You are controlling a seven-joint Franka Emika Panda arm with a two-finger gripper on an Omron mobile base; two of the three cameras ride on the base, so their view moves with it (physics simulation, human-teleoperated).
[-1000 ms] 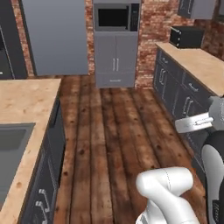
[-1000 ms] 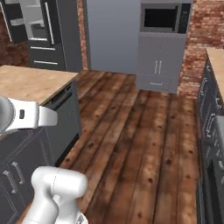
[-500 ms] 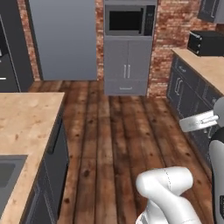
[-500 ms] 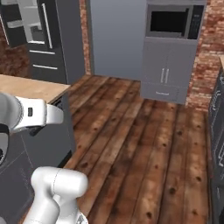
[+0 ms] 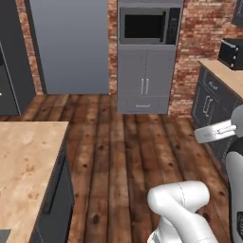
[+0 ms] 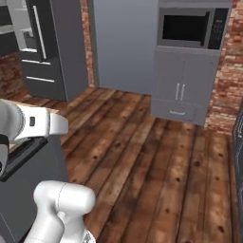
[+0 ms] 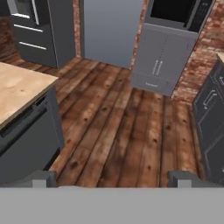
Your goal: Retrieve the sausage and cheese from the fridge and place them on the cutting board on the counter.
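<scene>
Kitchen floor, mid-transit: your base sits on the plank floor (image 5: 123, 156) with the fridge (image 6: 47, 47) well off at the far left, its white bar handle facing you and, at the far left edge of the right base view, what looks like white interior — you cannot tell how far the door stands open. The gripper (image 7: 113, 178) is spread as wide as it goes and holds nothing; its two dark tips (image 7: 39, 178) rise at the bottom of the hand view, with only bare floor between them.

The step in hand, by the look of it, is the approach to the fridge. To do it well, steer left and forward, and keep the arm tucked clear of the near-left surface (image 7: 17, 92) and its dark cupboard front as you pass. Square up to the fridge before reaching, and leave the gripper spread wide for the first item.

The left base view gives you the right-hand surface (image 5: 223, 71) with a dark appliance (image 5: 231, 53) on it, plus the microwave (image 5: 148, 26) above grey cupboard doors. The right base view gives you the fridge front. Sausage, cheese and cutting board cannot be made out from here.
</scene>
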